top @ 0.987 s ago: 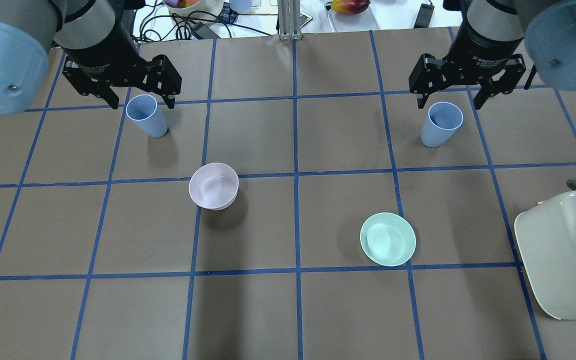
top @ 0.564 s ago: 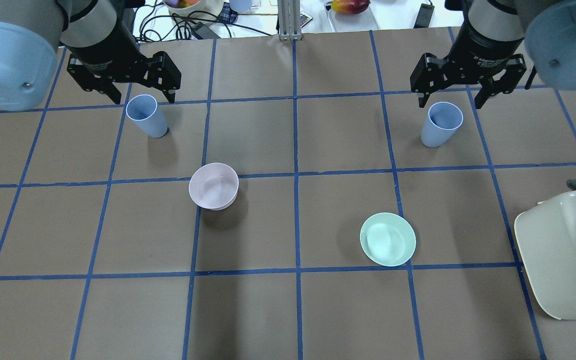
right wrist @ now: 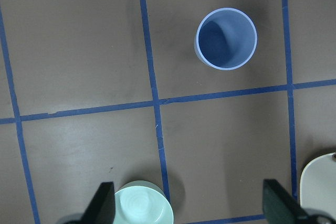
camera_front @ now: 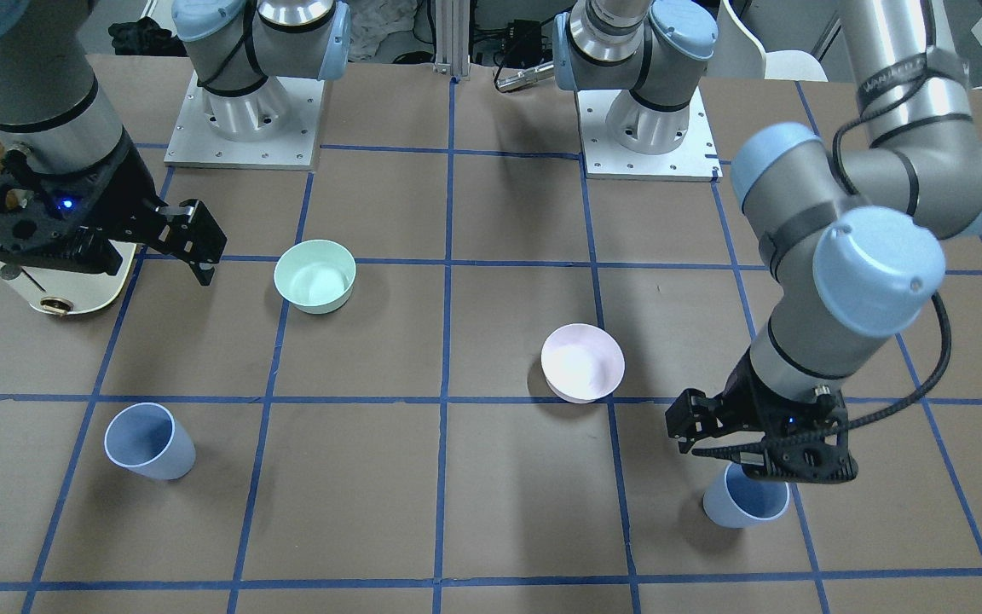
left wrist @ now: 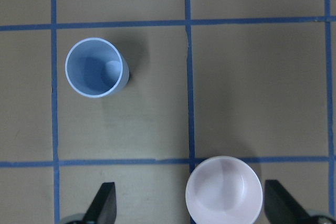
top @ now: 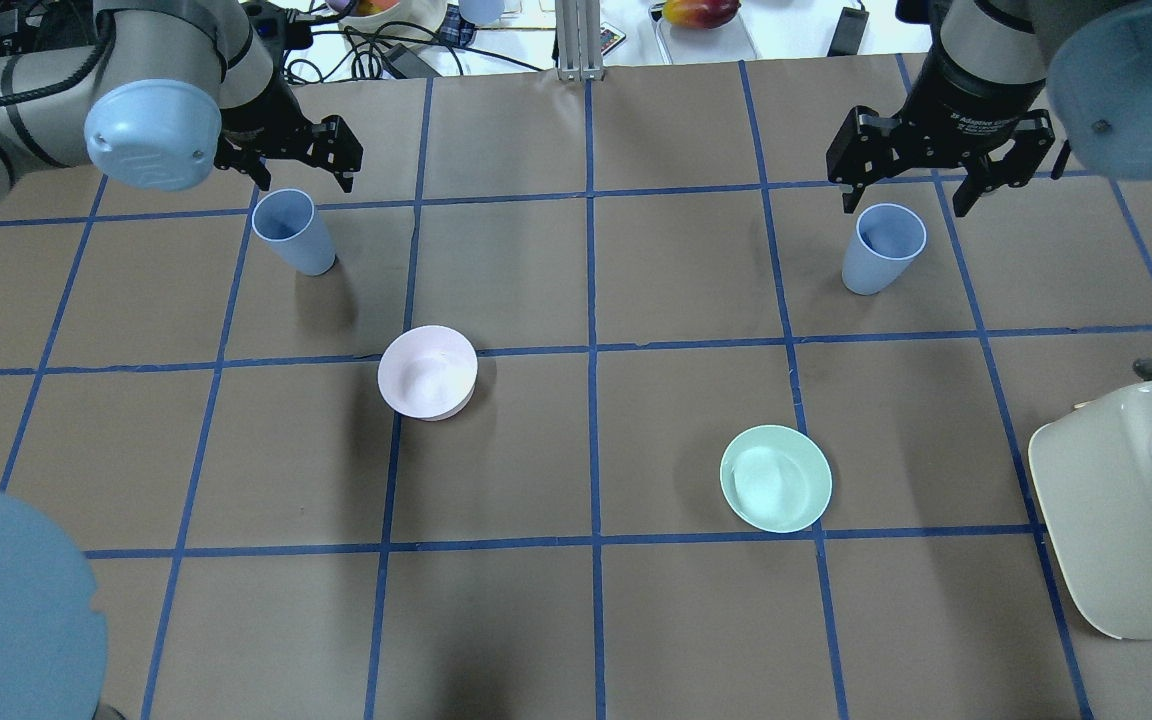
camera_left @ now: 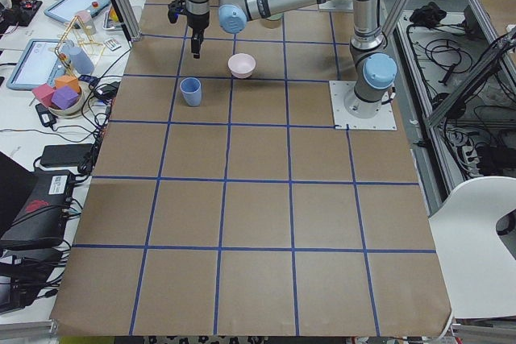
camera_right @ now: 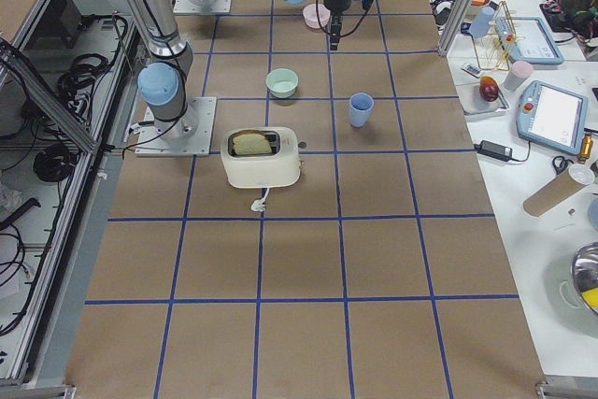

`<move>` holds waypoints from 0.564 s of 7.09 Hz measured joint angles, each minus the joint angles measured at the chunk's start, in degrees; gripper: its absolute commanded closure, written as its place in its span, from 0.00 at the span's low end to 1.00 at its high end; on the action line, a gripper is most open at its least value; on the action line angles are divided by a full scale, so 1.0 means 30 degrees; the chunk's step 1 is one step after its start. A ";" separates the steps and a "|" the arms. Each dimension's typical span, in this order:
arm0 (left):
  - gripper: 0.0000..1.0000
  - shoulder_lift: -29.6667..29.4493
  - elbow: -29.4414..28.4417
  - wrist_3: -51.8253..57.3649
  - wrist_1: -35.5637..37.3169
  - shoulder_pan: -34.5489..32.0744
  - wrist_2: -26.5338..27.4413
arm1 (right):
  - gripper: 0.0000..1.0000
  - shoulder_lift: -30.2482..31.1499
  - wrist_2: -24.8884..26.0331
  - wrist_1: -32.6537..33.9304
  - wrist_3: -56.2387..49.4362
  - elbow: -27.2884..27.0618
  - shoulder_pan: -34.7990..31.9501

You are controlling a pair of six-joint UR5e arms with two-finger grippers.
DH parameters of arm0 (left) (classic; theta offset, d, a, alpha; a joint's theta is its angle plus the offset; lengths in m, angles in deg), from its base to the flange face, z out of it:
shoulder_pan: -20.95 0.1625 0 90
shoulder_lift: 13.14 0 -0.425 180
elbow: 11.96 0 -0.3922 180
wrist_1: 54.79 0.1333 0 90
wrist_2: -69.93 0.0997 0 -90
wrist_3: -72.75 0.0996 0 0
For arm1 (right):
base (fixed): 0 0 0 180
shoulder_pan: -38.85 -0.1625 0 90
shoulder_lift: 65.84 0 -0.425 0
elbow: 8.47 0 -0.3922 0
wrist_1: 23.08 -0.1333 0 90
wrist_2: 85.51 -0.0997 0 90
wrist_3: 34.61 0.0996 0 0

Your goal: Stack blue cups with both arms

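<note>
Two pale blue cups stand upright and apart on the brown table. The left cup [top: 291, 232] also shows in the left wrist view [left wrist: 97, 67] and the front view [camera_front: 742, 499]. My left gripper [top: 298, 172] hangs open and empty above it, a little toward the far edge. The right cup [top: 881, 248] also shows in the right wrist view [right wrist: 227, 39] and the front view [camera_front: 148, 442]. My right gripper [top: 906, 203] hangs open and empty above its far side. Neither gripper touches a cup.
A pale pink bowl [top: 427, 372] sits left of the middle. A mint-green bowl [top: 775, 478] sits right of the middle. A cream toaster [top: 1126, 505] stands at the near right edge. Clutter lies beyond the table's far edge.
My left arm has swung: its elbow cap moved and the gripper shifted slightly toward the far edge, still open. The right gripper barely moved. Both cups stand where they were.
</note>
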 measured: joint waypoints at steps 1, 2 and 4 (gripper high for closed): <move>0.26 -0.0874 -0.0040 0.0357 0.0223 0.0179 0.0080 | 0.00 -0.0415 0.0074 0.0190 -0.0075 -0.0041 0.0017; 0.32 -0.1401 -0.0060 0.0493 0.0319 0.0238 0.0152 | 0.00 -0.0979 0.0160 0.0261 -0.0225 -0.0014 0.0234; 1.00 -0.2186 -0.0216 0.0591 0.0554 0.0259 0.0368 | 0.00 -0.2078 0.0141 0.0930 -0.0440 0.0329 0.1681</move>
